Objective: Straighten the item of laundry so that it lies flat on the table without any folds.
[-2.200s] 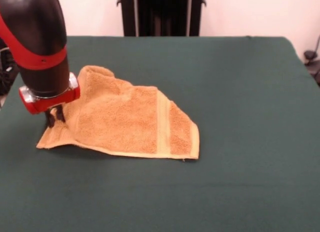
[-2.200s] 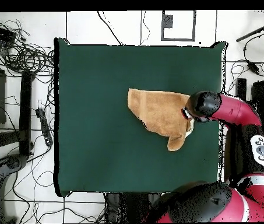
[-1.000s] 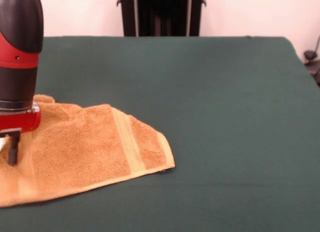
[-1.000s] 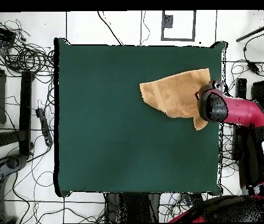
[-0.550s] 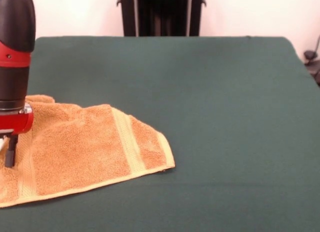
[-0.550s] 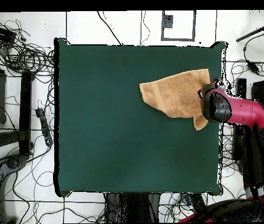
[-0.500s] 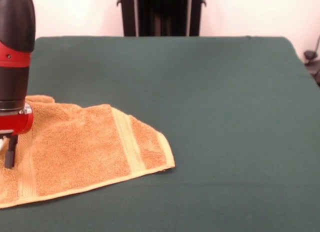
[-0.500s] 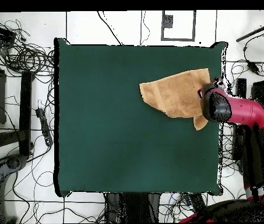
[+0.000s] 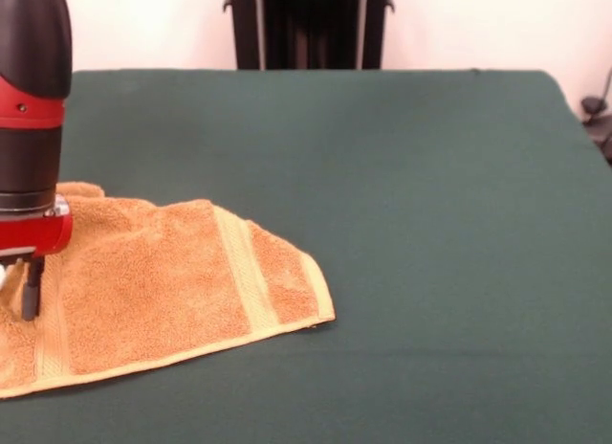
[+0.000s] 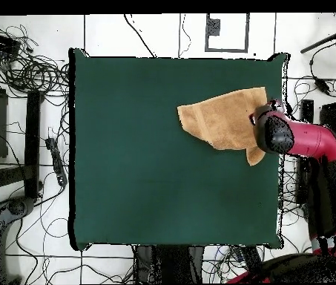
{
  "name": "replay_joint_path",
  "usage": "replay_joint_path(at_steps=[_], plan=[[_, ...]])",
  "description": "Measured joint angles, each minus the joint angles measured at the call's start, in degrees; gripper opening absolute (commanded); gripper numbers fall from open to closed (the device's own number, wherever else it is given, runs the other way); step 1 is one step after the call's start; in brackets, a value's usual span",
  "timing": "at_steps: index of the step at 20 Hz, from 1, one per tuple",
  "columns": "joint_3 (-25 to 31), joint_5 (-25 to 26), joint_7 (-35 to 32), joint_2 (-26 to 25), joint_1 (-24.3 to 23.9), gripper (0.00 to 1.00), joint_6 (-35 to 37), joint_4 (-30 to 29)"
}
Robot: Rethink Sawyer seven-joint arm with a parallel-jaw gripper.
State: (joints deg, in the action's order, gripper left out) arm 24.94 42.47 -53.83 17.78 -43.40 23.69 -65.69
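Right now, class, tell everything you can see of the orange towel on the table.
The towel is orange-tan terry with a paler woven band and a pale hem. It lies near one corner of the green table, not flat: a fold humps along its far side and its outline is ragged, not square. The arm's claw stands on or just over one end.

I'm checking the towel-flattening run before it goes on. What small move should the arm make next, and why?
Probably lift the pincer clear and go for the folded corner. The towel sits by the table edge with the pincer low over it, and in the overhead view its outline is irregular, with a flap by the arm, so it is not flat.
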Motion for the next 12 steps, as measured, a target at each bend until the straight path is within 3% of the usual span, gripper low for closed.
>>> replay_joint_path(at_steps=[12], plan=[[-0.29, -4.3, 0.0, 1.25, 1.53, 1.0, 11.44, -0.31]])
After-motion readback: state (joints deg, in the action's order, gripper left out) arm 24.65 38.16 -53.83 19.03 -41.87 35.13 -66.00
